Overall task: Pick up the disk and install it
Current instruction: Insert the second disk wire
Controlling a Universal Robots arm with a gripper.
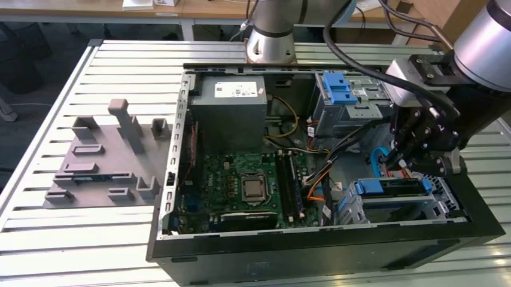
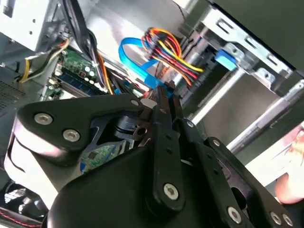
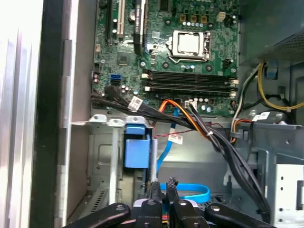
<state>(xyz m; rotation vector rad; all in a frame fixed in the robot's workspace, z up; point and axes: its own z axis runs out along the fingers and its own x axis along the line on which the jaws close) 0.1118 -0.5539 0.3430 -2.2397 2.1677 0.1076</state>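
Note:
The disk lies in the lower drive cage at the front corner of the open computer case, on the exterior view's right. Its blue bracket and silver edge show in the first wrist view. My gripper hangs just above and behind that cage, over a blue data cable. In both wrist views its fingertips stand close together on a small black cable plug, away from the disk. The gripper points towards a bundle of coloured power wires.
The motherboard fills the case floor, with the grey power supply behind it. An upper drive cage with a blue latch stands at the back right. Black cable bundles cross beside the gripper. A grey fixture plate lies on the table's left.

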